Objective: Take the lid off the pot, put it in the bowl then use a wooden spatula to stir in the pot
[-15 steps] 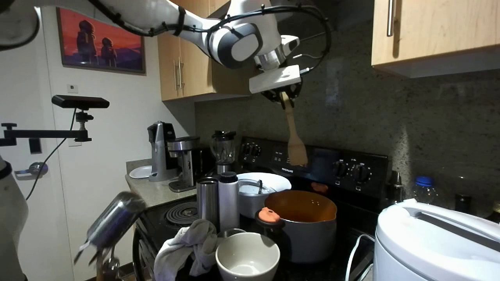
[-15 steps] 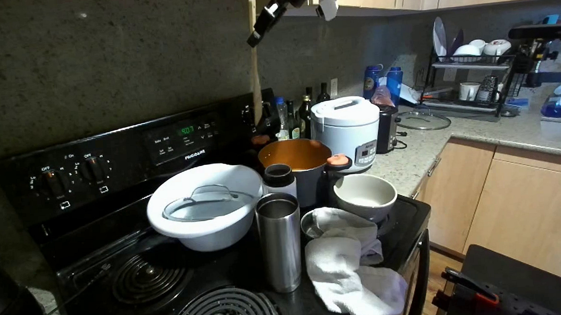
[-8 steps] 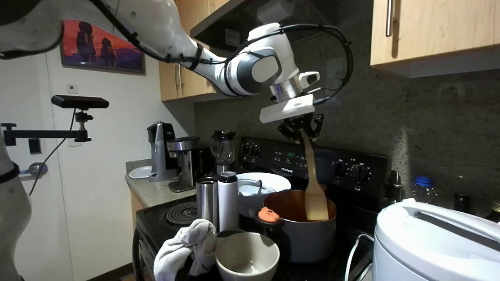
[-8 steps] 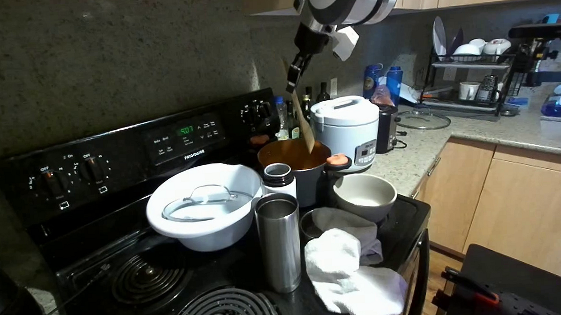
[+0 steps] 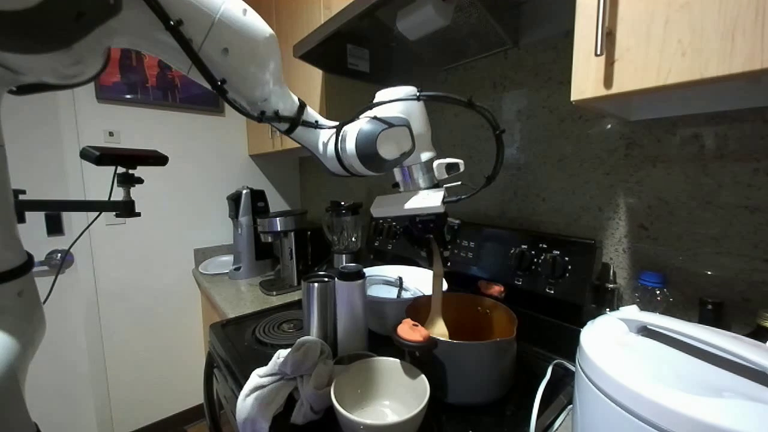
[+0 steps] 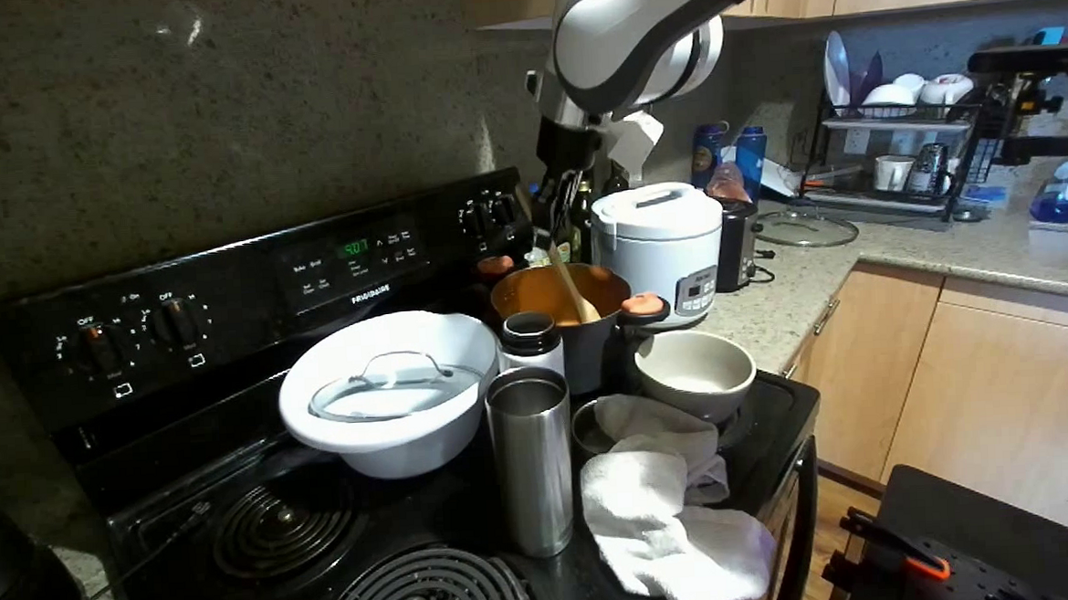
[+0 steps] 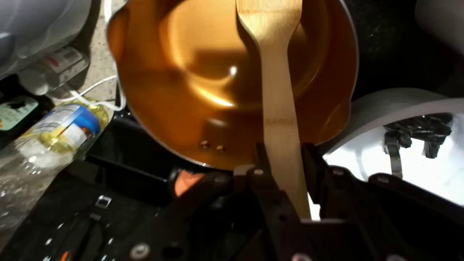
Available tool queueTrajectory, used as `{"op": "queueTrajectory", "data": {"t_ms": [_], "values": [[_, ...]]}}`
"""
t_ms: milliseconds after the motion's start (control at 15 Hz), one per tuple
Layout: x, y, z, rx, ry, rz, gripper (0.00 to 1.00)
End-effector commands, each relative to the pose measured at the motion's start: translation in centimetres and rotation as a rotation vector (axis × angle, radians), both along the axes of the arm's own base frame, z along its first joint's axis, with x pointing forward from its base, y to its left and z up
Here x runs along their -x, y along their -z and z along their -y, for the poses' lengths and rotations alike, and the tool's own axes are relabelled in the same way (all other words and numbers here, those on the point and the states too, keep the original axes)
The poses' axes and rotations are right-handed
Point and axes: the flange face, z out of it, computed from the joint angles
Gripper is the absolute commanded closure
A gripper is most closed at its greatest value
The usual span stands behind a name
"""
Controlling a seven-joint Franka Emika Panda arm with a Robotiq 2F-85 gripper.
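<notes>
The gripper [image 7: 284,157] is holding the wooden spatula [image 7: 276,83] by its handle. The wide end reaches down, tilted, into the pot [image 5: 477,375]; whether it touches the bottom is not clear. A glass lid [image 6: 400,395] lies inside the white bowl [image 6: 400,455], just beside the pot. A smaller cream bowl [image 6: 698,374] stands near.

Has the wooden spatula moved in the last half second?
Yes, toward the picture's left in an exterior view: the blade of the wooden spatula has shifted from the right side of the pot to its left, while the pot stands where it was.
</notes>
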Motion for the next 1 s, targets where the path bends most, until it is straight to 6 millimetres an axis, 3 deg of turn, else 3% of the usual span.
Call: {"op": "queueTrajectory", "data": {"t_ms": [0, 67, 200, 467, 933], "values": [[0.1, 5.2, -2.2, 0.007, 0.052, -0.064, 0.92], [-0.1, 6.3, -2.3, 0.024, 0.062, -0.087, 0.92], [-0.2, 6.6, -1.2, 0.073, 0.109, -0.124, 0.92], [-1.1, 5.5, -0.4, 0.118, 0.162, -0.068, 0.92], [-1.5, 3.9, -0.5, 0.014, 0.241, 0.055, 0.92]]}}
